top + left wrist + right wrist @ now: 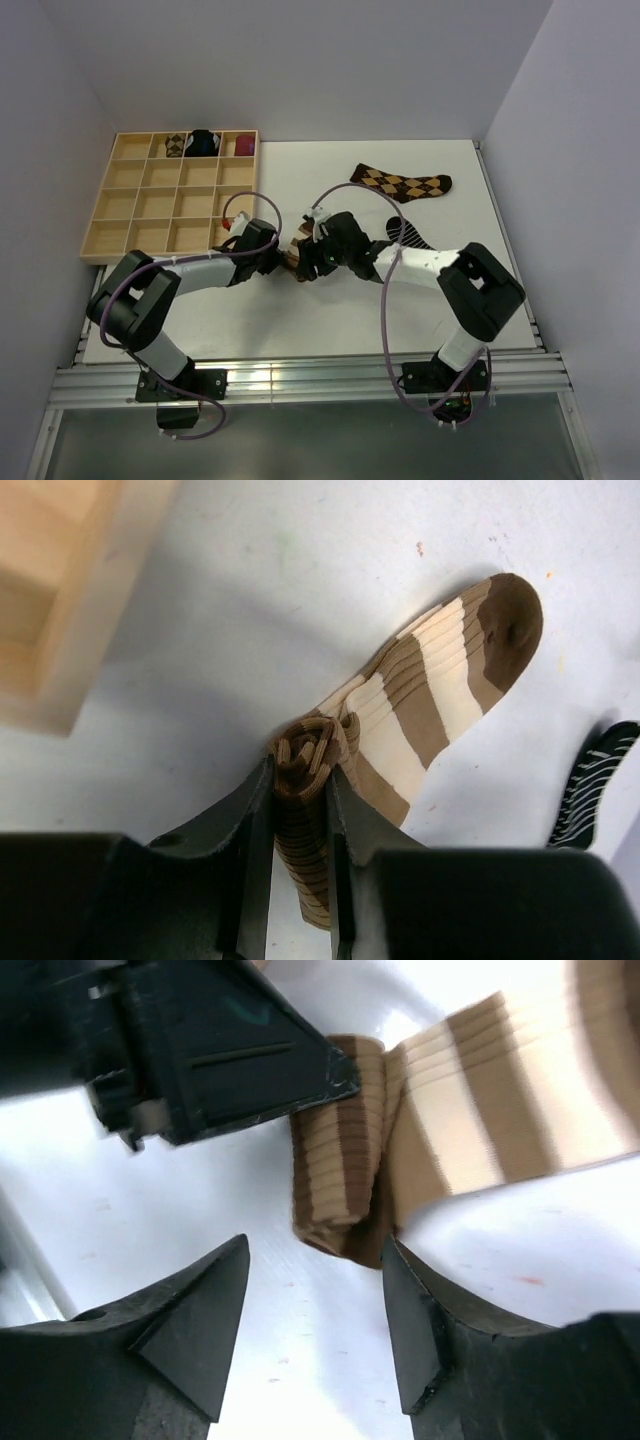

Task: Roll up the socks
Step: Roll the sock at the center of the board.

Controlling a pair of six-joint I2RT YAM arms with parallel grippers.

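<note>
Striped sock (430,690): ribbed knit cloth, matt. Right gripper fingers (190,1335): black plastic, matt, smooth. Tray (140,253): pale bare wood recorded. Table (330,320): white, smooth, faint sheen noted.

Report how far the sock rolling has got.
Done: none of these three. In hand: long brown-and-cream striped fabric sock, partly rolled, roll pinched in left hand, right hand open nearby. Left: brown-and-tan argyle sock and black thin-striped sock, both flat.
</note>
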